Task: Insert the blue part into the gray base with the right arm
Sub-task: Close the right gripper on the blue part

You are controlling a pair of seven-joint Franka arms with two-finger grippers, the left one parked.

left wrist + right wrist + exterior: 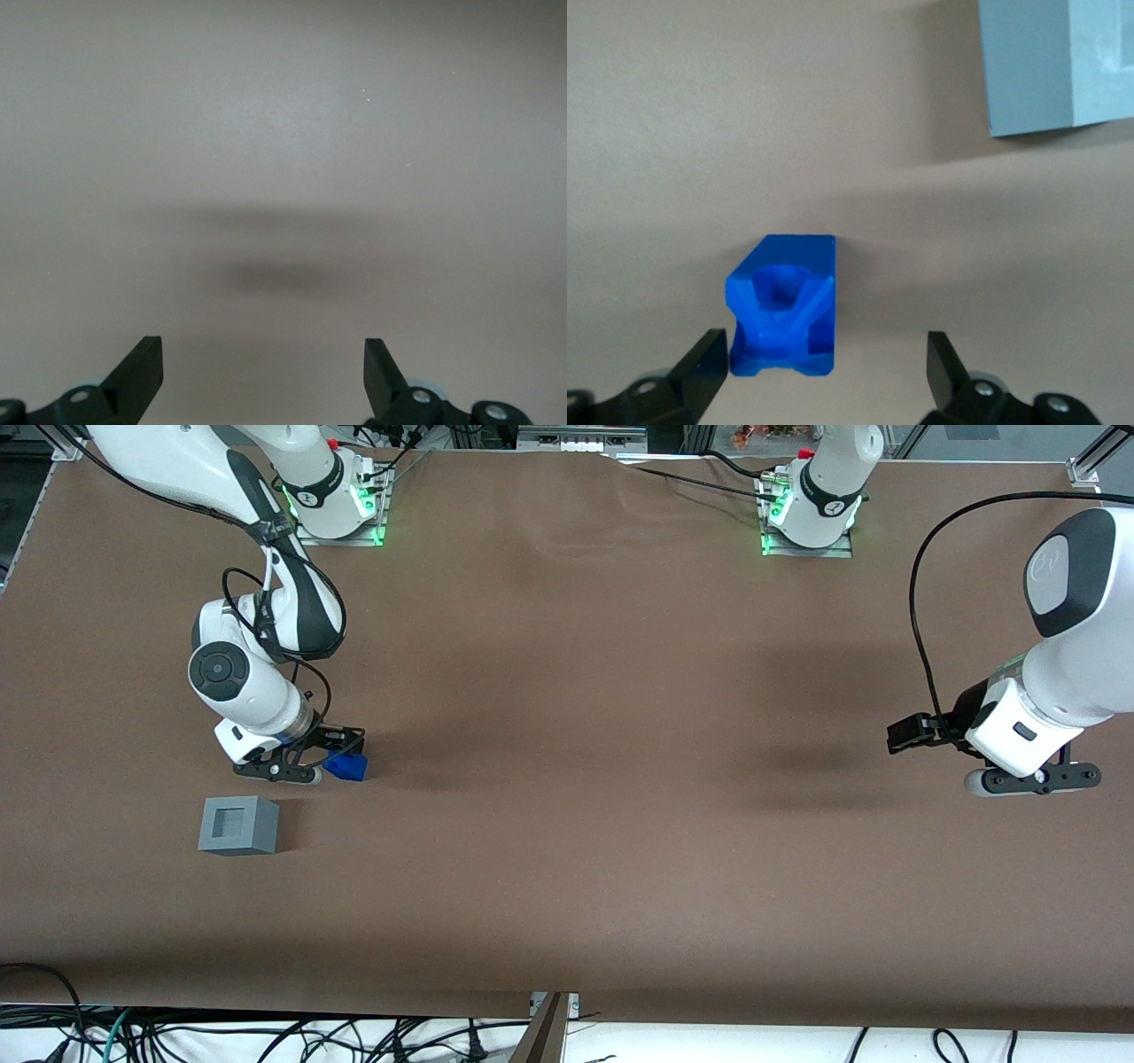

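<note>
Right wrist view shows the blue part [782, 306] lying on the brown table [673, 133], and the two black fingers [704, 367] spread wide with nothing held. The part sits close to one finger, not in the middle of the gap, so the step now looks like getting ready to grab it.

To do this well, the gripper [824, 363] should slide sideways a little so the blue part sits halfway between the fingers. Then it should go down until the fingers are on both flat sides, and squeeze gently. If it closes off-center, one finger will push the part first and it may turn or tip.

From the front, the gripper [297, 766] is low over the table on the right arm [248, 682], right next to the blue part [347, 765]. Whether it is already touching is hard to tell. The gray base [238, 825] stands near, a bit closer to the front camera, with its square hole facing up and empty.
</note>
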